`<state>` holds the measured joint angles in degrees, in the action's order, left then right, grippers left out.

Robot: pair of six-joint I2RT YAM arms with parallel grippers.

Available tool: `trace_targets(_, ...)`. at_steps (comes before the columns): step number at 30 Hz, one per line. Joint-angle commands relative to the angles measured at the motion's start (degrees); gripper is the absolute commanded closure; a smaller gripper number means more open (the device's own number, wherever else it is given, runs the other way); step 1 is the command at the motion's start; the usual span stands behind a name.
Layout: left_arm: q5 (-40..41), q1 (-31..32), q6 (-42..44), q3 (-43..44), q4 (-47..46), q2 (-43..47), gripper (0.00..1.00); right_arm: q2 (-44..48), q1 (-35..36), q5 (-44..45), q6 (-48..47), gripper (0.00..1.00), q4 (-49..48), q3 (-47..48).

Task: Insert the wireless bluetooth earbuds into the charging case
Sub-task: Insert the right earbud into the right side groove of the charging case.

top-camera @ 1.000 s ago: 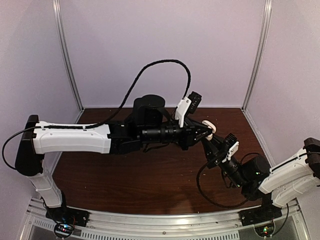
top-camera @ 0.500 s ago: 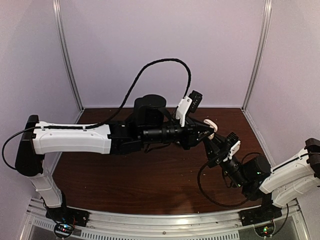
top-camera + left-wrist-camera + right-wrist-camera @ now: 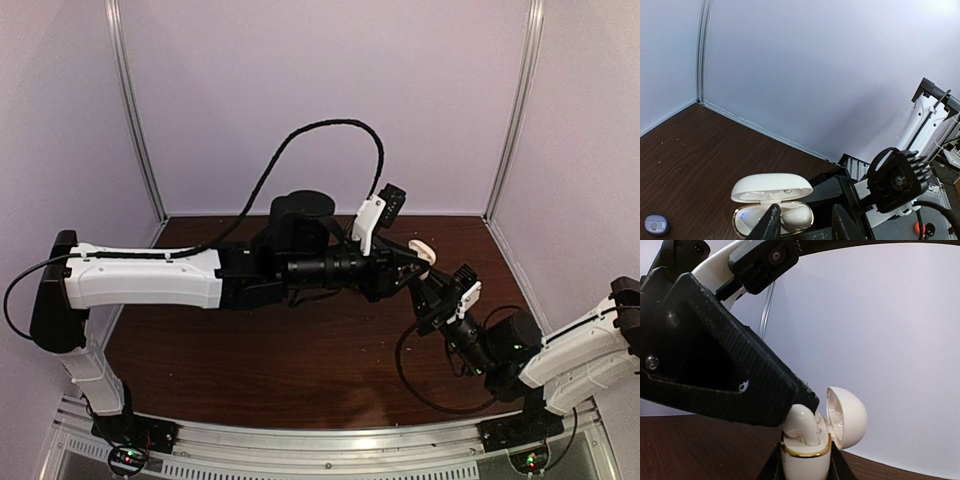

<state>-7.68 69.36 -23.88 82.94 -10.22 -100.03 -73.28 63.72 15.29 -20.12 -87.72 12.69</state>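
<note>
A white earbud (image 3: 802, 424) stands in the open charging case (image 3: 806, 456), its rounded body rising above the gold-rimmed well while its lower part is sunk inside. The lid is hinged back toward 2 o'clock in the right wrist view. From the left wrist camera the same earbud (image 3: 796, 216) lies in the right half of the case (image 3: 771, 189), under the raised lid. The right tool (image 3: 805, 471) is clamped on the case's lower body, one dark finger on each side, holding it upright above the table (image 3: 300, 350). The left tool (image 3: 807, 226) comes in from 9 o'clock with its jaws apart. One finger (image 3: 740, 385) lies against the top of the earbud. In the left wrist view the gap between the two fingers is wider than the earbud, so they do not pinch it. In the overhead view the case (image 3: 423, 249) sits at about 2 o'clock from the table's middle, with the left tool (image 3: 412, 262) touching it from the left and the right tool (image 3: 427, 285) just below it at 6 o'clock. A small bluish rounded object (image 3: 656, 225) rests on the dark wood at 8 o'clock of the case, well apart from it; what it is I cannot tell. Pale lilac walls (image 3: 330, 100) close in the table on three sides.
</note>
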Motion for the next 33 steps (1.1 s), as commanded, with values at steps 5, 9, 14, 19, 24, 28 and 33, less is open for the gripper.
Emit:
trace_targets(5,5.29,-0.72,-0.74,0.22,4.14,0.18,0.57,2.59,0.35,-1.61,1.59,1.0,-4.53,-0.71)
trace_targets(9,4.83,-0.78,-0.65,-0.16,3.65,0.59,0.54,2.46,0.35,-1.45,2.12,1.0,-4.13,-0.9)
trace_targets(14,3.44,-0.72,0.02,-1.42,1.6,1.88,0.5,2.17,0.35,-1.08,2.94,1.0,-4.11,-1.54)
trace_targets(19,1.28,-0.72,0.83,-3.1,-1.04,3.16,0.5,2.13,0.35,-0.56,4.3,1.0,-3.92,-2.68)
trace_targets(24,0.5,-0.72,1.79,-5.0,-2.87,5.37,0.49,2.92,0.37,-0.53,5.04,1.0,-3.28,-3.67)
trace_targets(28,5.26,-0.76,6.29,-5.85,1.18,8.65,0.47,6.6,0.35,-4.77,6.68,1.0,0.96,-4.59)
trace_targets(33,6.28,-0.98,12.88,-7.33,7.33,13.3,0.36,14.46,0.22,-13.81,10.3,1.0,10.67,-5.36)
